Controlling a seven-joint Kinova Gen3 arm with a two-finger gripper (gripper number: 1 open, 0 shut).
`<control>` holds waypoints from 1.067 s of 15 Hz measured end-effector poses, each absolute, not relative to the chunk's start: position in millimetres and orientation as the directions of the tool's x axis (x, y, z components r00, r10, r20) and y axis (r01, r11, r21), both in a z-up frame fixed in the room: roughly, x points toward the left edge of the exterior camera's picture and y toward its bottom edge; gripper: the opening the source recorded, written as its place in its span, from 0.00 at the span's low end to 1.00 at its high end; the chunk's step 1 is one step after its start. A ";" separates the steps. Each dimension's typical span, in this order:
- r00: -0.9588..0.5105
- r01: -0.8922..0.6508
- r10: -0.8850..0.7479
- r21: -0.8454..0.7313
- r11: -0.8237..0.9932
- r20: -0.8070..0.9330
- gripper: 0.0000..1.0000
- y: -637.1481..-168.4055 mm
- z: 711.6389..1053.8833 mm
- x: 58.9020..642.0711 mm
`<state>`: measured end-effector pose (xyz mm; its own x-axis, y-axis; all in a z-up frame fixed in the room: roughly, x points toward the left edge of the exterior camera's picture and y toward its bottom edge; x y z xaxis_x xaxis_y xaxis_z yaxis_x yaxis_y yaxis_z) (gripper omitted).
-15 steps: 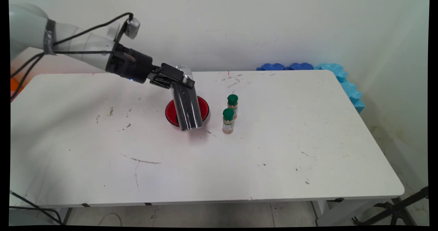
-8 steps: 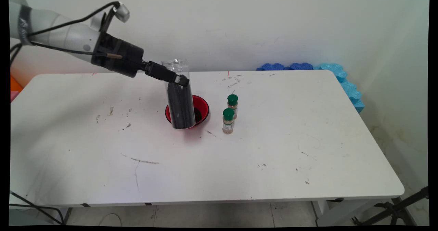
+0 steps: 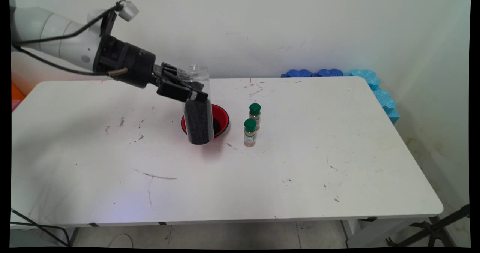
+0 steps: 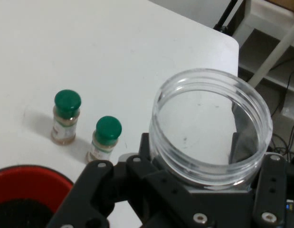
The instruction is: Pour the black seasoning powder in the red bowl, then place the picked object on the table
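Claw: black two-finger gripper (image 3: 189,92) clamped around the upper part of a clear plastic jar (image 3: 197,107), one finger on each side of it, just below the open mouth.
Claw from the hand camera: the gripper (image 4: 203,190) has its black linkage wrapped round the jar (image 4: 211,128), whose wide round rim is in the right half of that view and is open at the top.
Arm pose: white arm (image 3: 56,39) reaches in from the upper left and slopes down to the right, wrist lower than the forearm, black cables (image 3: 71,33) looped along it.
Jar: nearly upright, leaning slightly, its lower two thirds filled with dark grainy stuff, its top part clear and empty. Whether its base touches anything I can't tell.
Bowl: red bowl (image 3: 222,120) sits directly behind the jar's lower half, partly hidden by it, with some dark material inside; in the hand view it shows at the bottom left corner (image 4: 28,178).
Spice bottles: two small bottles with green caps stand upright to the right of the bowl, the nearer one (image 3: 250,132) just in front of the farther one (image 3: 255,115), close together.
Table: white table (image 3: 300,163), scuffed with dark marks.
Beyond: blue foam pieces (image 3: 360,78) lie along the table's far right corner against the wall.
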<state>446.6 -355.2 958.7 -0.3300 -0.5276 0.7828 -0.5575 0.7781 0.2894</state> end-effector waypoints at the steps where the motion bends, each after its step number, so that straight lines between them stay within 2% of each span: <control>1: -0.343 -0.549 -0.508 0.270 0.791 0.790 0.00 -352.0 957.3 442.5; 9: -0.419 -0.502 -0.404 0.163 0.849 0.813 0.00 -331.0 924.2 414.5; 16: -0.448 -0.482 -0.379 0.139 0.865 0.810 0.00 -323.1 890.9 401.7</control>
